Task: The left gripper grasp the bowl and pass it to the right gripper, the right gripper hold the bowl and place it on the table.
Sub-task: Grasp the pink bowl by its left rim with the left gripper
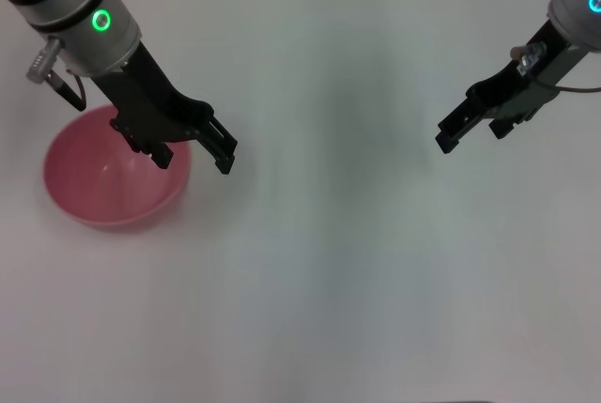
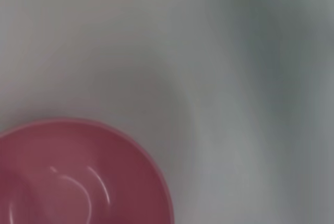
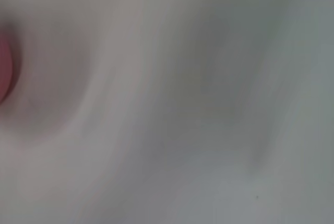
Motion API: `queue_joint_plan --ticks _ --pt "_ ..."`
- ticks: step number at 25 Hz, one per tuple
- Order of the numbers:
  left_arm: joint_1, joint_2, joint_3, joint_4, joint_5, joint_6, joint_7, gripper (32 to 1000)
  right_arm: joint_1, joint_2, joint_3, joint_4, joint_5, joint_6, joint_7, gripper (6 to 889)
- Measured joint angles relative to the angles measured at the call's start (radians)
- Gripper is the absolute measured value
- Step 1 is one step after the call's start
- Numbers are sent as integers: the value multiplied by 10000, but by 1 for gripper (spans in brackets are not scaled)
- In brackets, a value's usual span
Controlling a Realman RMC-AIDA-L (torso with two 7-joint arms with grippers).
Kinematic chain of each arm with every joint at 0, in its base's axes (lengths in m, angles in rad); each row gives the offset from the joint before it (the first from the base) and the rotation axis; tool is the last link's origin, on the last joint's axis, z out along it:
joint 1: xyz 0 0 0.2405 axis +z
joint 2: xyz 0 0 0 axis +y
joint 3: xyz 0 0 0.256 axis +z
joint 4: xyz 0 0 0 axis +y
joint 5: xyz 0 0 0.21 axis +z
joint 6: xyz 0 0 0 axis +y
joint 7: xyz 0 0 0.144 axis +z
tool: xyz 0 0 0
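Over the far-right rim of the bowl [image 1: 115,180], the left gripper [image 1: 195,152] is hovering with its two black fingers standing apart, one fingertip reaching past the rim over the table [image 1: 357,262], the other sitting above the bowl's inner wall; nothing is clamped between them yet, and whether a finger is touching the rim I cannot tell. The bowl is resting upright on the table at the robot's left, empty, and the left wrist view is showing its pink interior [image 2: 68,177] from above with curved highlights running across the bottom. Judging by that gloss, the material is looking like smooth hard plastic: probably light, stiff enough to hold its shape under a pinch, not fragile, but slippery where the pads are meeting it. The body is round, deep and wider than the finger opening, so a grasp around the whole bowl is looking unworkable; the thin rim wall, one finger inside and one outside, is looking like the place to take hold, leaving the opposite rim free for the handover. A shallow pinch is risking the bowl swinging or sliding out. The table is appearing plain, white and matte. Well apart at the robot's right, the right gripper [image 1: 470,126] is hanging above the table, empty; its fingers are standing apart.
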Motion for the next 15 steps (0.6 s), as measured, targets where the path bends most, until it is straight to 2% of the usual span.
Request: queue_joint_plan --ticks 10,13,15 --pt "46 49 0 85 77 164 75 878 -46 0 -1 0 0 0 -1 881" --pt "57 104 -26 92 313 343 120 878 -61 0 -1 0 0 0 -3 881" --pt "64 187 -74 105 482 487 149 878 -92 -4 -1 0 0 0 -5 881"
